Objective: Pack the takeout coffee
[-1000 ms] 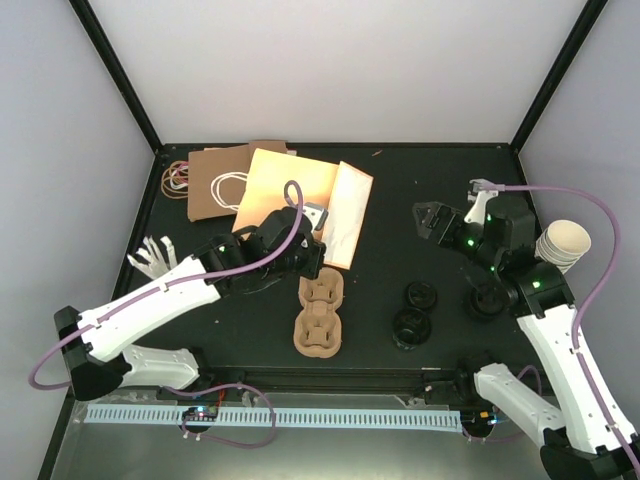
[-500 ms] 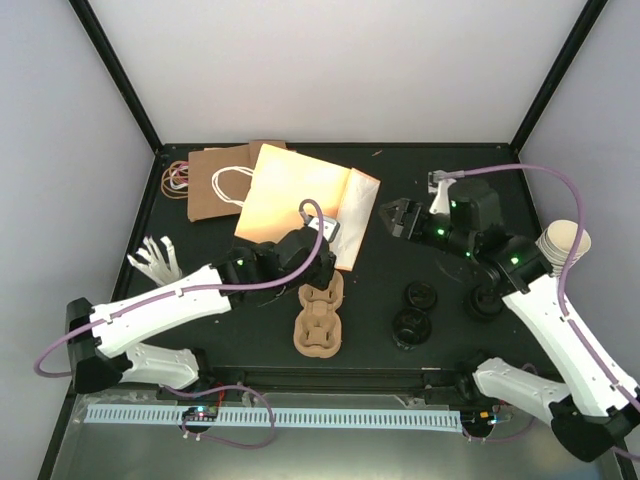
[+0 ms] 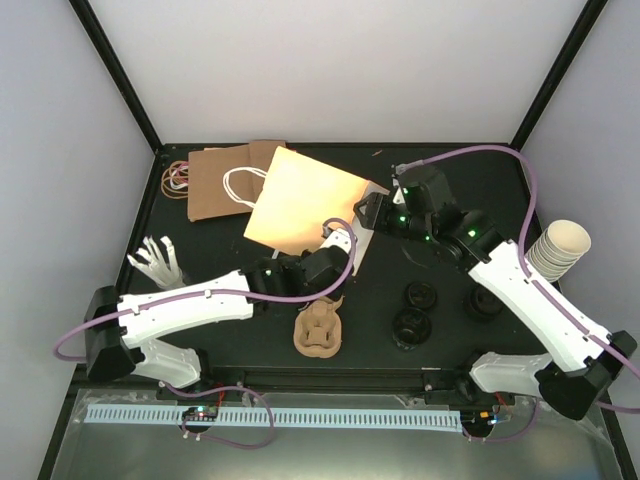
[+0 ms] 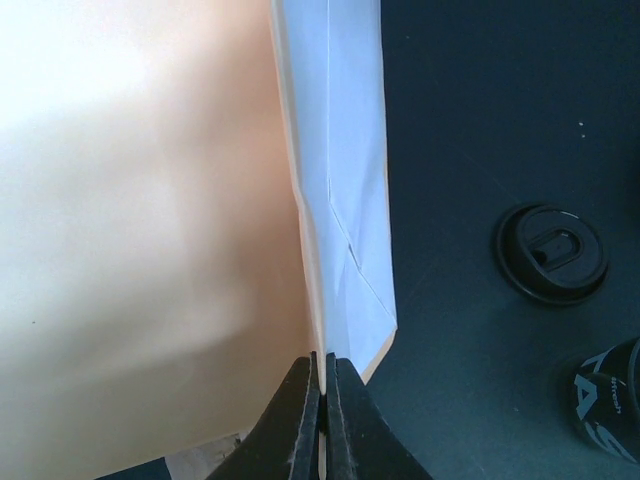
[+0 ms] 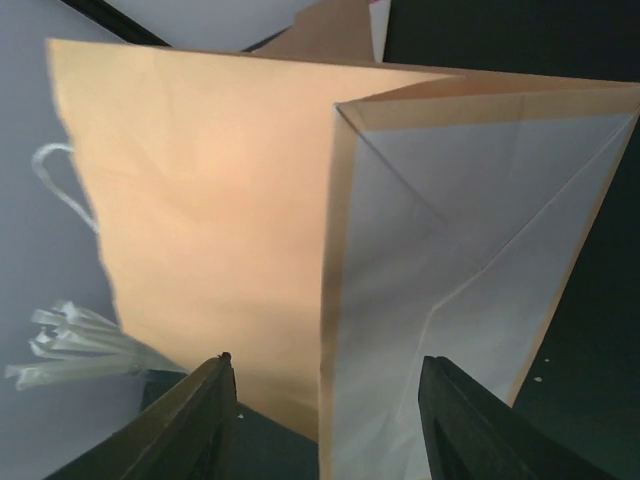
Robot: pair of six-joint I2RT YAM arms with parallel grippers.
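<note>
The big paper bag [image 3: 295, 200] is folded flat and held up off the desk [image 3: 450, 180] on its right side. The left pincer [image 4: 322, 375] is shut tight on that thin edge. The right pincer [image 5: 327, 365] is wide apart, just beside the same edge, holding nothing.

I think the bag could slip out or rip, because only a little bit of paper is pinched. If the right pincer pushes and does not grab, the bag may not open. A swinging bag could also bump the cups close by.

Nothing shows inside the bag. The brown cup tray [image 3: 318, 335] sits near the front, partly hidden. The pockets I can see are empty. A black coffee cup and a loose lid are on the desk, right of the tray. What is in the cup is hidden.
</note>
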